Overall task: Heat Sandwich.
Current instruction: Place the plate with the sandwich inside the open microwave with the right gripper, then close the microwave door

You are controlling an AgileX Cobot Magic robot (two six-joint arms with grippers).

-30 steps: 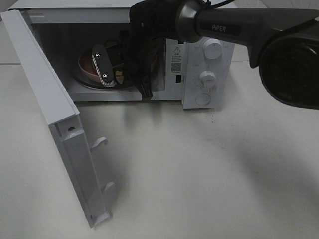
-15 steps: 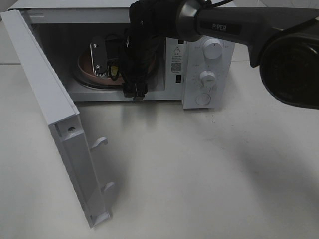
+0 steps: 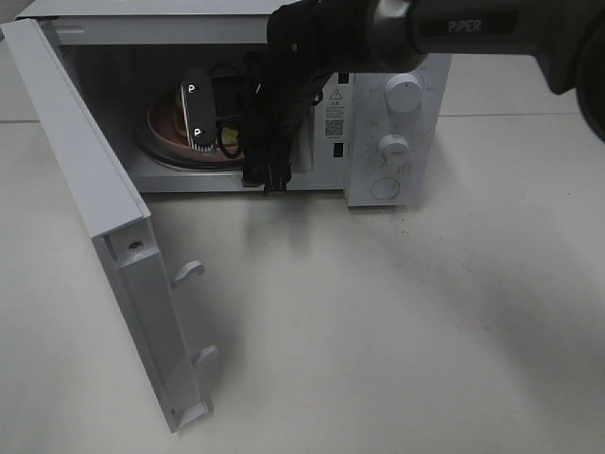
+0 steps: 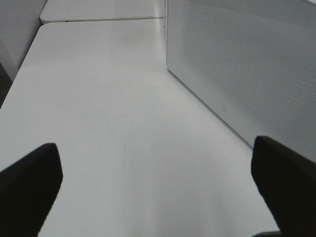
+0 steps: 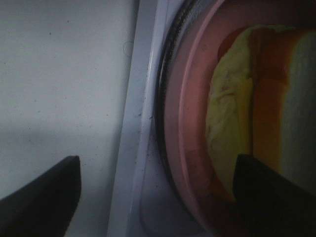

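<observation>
Microwave [image 3: 392,180] with door [image 3: 95,189] swung wide. Inside, the plate [image 5: 192,98] carries the sandwich [image 5: 232,113]. Your right gripper [image 5: 155,197] hangs over the plate's near rim, jaws spread and empty, with the sandwich just beyond. Your exit probably runs straight out the doorway. The left gripper [image 4: 158,192], jaws likewise spread, hovers outside, well apart.

Small sandwich [image 5: 247,113] resting on a round pink plate [image 5: 190,148], sitting well inside the plate's rim, pale white bread showing on one side, yellow-green filling and an orange layer peeking out, sitting inside the open microwave [image 3: 392,142]
</observation>
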